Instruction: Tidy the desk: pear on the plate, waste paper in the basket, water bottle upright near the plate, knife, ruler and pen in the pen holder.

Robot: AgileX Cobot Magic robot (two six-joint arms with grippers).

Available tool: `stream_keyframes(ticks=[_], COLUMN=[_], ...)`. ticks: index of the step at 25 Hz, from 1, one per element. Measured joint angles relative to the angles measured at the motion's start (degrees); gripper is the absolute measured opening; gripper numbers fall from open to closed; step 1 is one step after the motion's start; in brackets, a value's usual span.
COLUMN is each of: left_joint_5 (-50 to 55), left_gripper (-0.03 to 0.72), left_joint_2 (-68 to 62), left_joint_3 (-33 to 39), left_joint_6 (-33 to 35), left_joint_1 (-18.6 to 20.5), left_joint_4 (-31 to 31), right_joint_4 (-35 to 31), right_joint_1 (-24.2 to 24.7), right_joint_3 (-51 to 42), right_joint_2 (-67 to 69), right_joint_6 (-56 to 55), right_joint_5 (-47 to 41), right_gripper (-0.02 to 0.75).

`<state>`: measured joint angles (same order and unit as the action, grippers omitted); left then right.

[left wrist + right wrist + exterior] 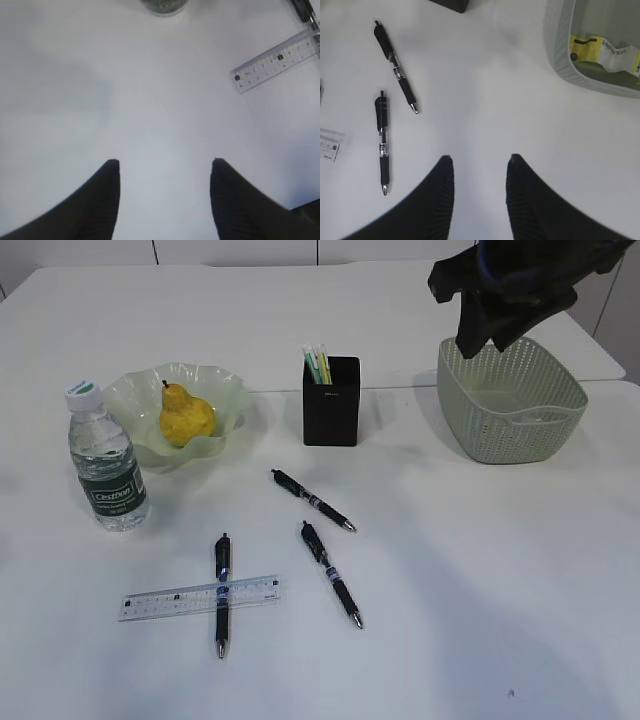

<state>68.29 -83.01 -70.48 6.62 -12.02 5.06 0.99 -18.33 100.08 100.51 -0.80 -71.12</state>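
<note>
Three pens (313,500) and the ruler (199,597) lie on the desk (480,570), lower centre, unstowed. Pear (185,416) is on the plate (232,392), bottle (106,462) upright beside it, paper (602,49) in the basket (510,400). Both arms' fingers (102,195) (442,200) are spread, empty.

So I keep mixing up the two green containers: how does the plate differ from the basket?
The plate is a shallow, translucent dish with a wavy rim; the basket is deeper, opaque, with a perforated woven-look wall. The plate holds the pear; the basket holds the waste paper. The plate sits left of the pen holder, the basket right of it. Both are pale green and stand on the desk.
</note>
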Motion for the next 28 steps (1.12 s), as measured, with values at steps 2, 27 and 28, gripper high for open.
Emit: stream_keyframes(ticks=[2, 27, 28], left_joint_5=[0.00, -13.15, -13.56], left_gripper=[0.405, 0.522, 0.524], left_joint_2=[-3.35, -24.19, -24.43], left_joint_3=[-2.40, -8.41, -8.41], left_joint_6=[3.65, 35.64, 35.93], left_joint_1=[-1.26, -17.89, -18.27], left_joint_4=[-0.48, -10.62, -10.64], right_joint_4=[0.00, 3.23, 3.23], right_joint_1=[0.00, 0.00, 0.00], right_joint_3=[0.00, 0.00, 0.00], right_joint_2=[0.00, 0.00, 0.00], right_joint_6=[0.00, -1.73, -1.73], right_joint_5=[0.00, -0.33, -0.33], right_gripper=[0.288, 0.281, 0.281])
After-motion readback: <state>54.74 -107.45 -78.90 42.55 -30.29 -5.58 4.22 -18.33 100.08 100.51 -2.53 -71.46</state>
